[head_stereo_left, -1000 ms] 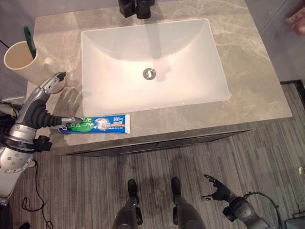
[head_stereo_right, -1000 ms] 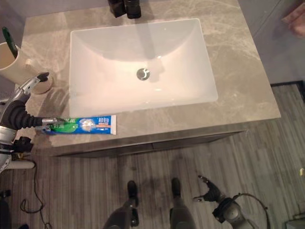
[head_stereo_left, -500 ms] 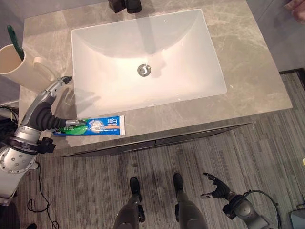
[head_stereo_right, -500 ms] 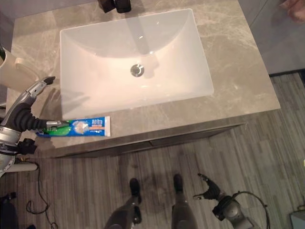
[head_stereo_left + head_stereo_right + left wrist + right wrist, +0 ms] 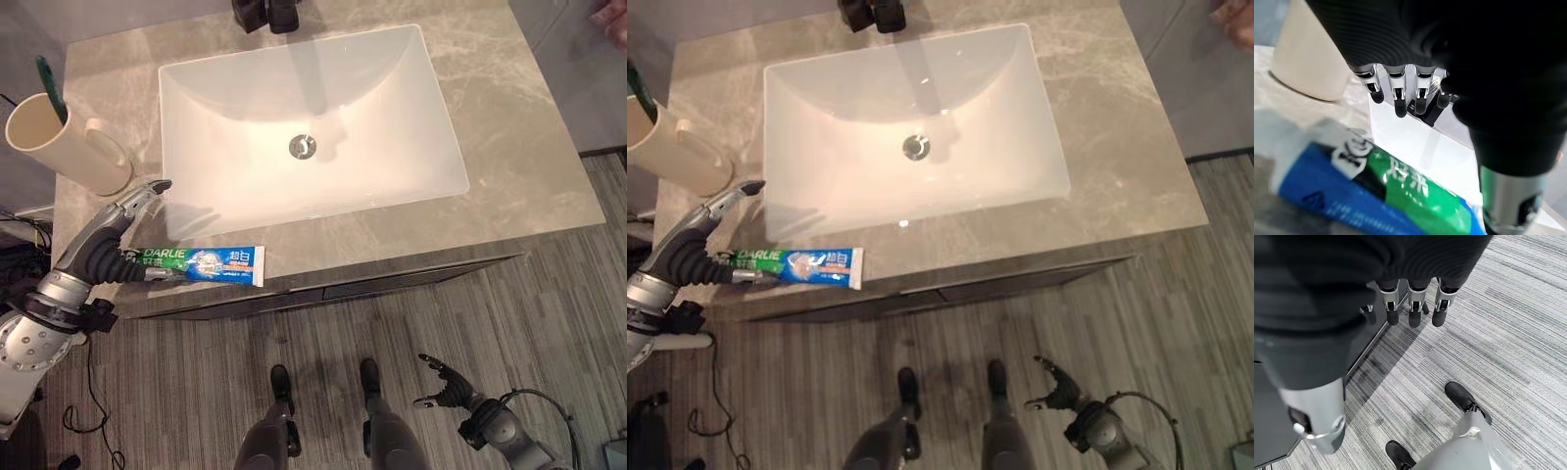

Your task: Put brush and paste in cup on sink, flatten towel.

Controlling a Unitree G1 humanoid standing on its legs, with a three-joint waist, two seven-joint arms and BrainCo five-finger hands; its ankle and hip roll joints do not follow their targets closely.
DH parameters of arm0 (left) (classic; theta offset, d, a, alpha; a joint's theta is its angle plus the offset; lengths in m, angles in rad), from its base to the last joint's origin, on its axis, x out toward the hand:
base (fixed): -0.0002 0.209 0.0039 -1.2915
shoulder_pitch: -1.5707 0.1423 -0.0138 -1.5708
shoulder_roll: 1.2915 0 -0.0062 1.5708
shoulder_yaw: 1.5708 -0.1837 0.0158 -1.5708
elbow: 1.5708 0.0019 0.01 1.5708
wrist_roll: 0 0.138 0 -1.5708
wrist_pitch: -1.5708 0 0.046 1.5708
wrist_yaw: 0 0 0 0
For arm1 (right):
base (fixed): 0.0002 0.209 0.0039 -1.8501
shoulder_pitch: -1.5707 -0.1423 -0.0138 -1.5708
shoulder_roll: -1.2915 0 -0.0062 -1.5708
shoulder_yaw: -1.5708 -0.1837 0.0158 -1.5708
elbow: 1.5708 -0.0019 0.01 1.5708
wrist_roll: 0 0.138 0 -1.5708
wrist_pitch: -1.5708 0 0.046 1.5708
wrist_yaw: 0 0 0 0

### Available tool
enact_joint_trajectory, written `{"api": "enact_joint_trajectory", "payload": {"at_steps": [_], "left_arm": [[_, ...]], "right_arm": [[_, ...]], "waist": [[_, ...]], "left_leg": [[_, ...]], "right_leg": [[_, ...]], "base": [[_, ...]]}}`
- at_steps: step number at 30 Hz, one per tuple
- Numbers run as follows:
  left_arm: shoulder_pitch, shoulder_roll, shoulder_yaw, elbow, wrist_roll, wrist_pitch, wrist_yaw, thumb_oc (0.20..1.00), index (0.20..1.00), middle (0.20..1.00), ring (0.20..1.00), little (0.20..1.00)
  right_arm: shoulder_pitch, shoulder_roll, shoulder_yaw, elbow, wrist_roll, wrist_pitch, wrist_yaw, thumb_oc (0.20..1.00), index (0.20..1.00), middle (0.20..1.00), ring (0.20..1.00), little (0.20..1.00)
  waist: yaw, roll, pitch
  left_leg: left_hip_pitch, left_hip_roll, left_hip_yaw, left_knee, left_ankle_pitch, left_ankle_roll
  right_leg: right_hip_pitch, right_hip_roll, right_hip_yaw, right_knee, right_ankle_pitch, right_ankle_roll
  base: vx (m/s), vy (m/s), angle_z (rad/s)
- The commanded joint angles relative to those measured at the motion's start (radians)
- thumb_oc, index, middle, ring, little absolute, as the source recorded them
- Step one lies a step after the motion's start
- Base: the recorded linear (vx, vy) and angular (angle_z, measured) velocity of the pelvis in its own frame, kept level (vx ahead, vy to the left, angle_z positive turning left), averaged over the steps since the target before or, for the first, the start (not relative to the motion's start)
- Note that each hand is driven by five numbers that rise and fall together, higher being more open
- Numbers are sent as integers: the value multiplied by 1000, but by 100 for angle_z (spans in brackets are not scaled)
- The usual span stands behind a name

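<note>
My left hand [image 5: 125,217] hangs over the front left corner of the vanity counter [image 5: 529,147], fingers straight and spread, holding nothing. The toothpaste tube [image 5: 201,262] lies flat just beneath and in front of my palm, along the counter's front edge; my thumb reaches down to its green end, though I cannot tell whether it touches. Just left of my fingers [image 5: 1399,108] stands the cream cup [image 5: 61,144], with the green toothbrush [image 5: 51,75] already upright inside it. Further out, on my inner side, is the white basin [image 5: 309,122] with its drain [image 5: 302,147] and the dark tap [image 5: 266,13] at the back.

So I judge the brush step done and the paste step in hand. Next I need to lower the palm, curl fingers and thumb round the tube near its middle, lift it, and tip it end-down into the cup beside the brush without knocking the cup over.

My right hand [image 5: 443,386] hangs low over the striped floor [image 5: 1528,333], fingers loosely parted, idle. I see no towel.
</note>
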Motion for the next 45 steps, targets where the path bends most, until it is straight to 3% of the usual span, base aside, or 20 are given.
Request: {"api": "enact_joint_trajectory", "payload": {"at_steps": [1,12,45], "left_arm": [[-11,-2,65,25,-38,-44,37,1000,1000,1000,1000,1000],[53,17,100,14,-35,-38,5,1000,1000,1000,1000,1000],[111,63,78,64,33,-20,-10,1000,1000,1000,1000,1000]], "right_arm": [[26,-36,10,-11,0,-6,-13,1000,1000,1000,1000,1000],[47,-34,4,-8,-13,0,-3,1000,1000,1000,1000,1000],[25,-55,12,-28,-5,-3,5,1000,1000,1000,1000,1000]], "waist": [[-11,-19,-81],[-9,-25,-95],[-4,-47,-84]], "left_leg": [[-25,40,-75,1,45,-55],[-23,30,-72,1,41,-50],[-61,22,-66,1,50,-47]], "right_leg": [[-25,-129,-41,32,83,71],[-21,-143,-40,15,98,76],[-61,-149,-42,2,121,85]], "base": [[0,0,0],[0,0,0],[-1,2,0]]}}
